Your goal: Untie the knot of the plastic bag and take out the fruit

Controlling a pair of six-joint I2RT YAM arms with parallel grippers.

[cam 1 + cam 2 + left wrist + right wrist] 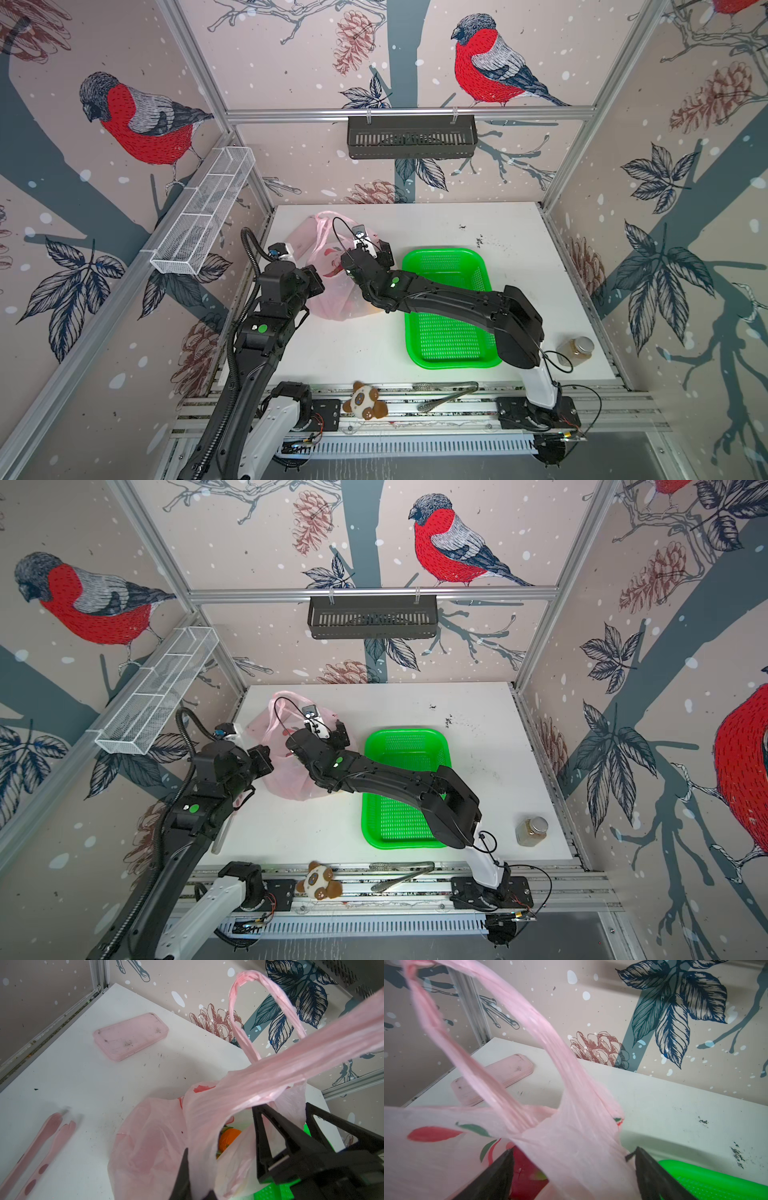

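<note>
At the left rear of the white desk (457, 224), the plastic bag (332, 306) (286, 785) sits slumped, just left of the green basket (453, 366); both top views agree. Both arms reach in over it. The left claw (187, 1160) is clenched, with thin pink film pinched at the rim of the bag's mouth, as seen in the left wrist view. The right claw (574, 1150) is released. Its fingers (500, 1174) spread wide to either side of the bag's bunched neck, with film lying between them but not squeezed. Two handles rise from the neck. A narrow loop (245, 1001) stands upright, and a broad band (311, 1043) stretches away out of frame. The mouth gapes, and an orange ball (229, 1138) is visible inside. A dragon fruit (527, 1174), magenta-red, shows through the film between the right claw's fingers. A flat pink case (131, 1035) lies on the desk behind the bag, near the rear left corner and apart from it. Two pink utensils (49, 1126) lie side by side on the desk, seen in the left wrist view and partly in the top right view. A plush toy (365, 402) and metal tongs (446, 395) rest on the front rail. A jar (575, 350) stands at the right front of the desk, well apart from the bag.
</note>
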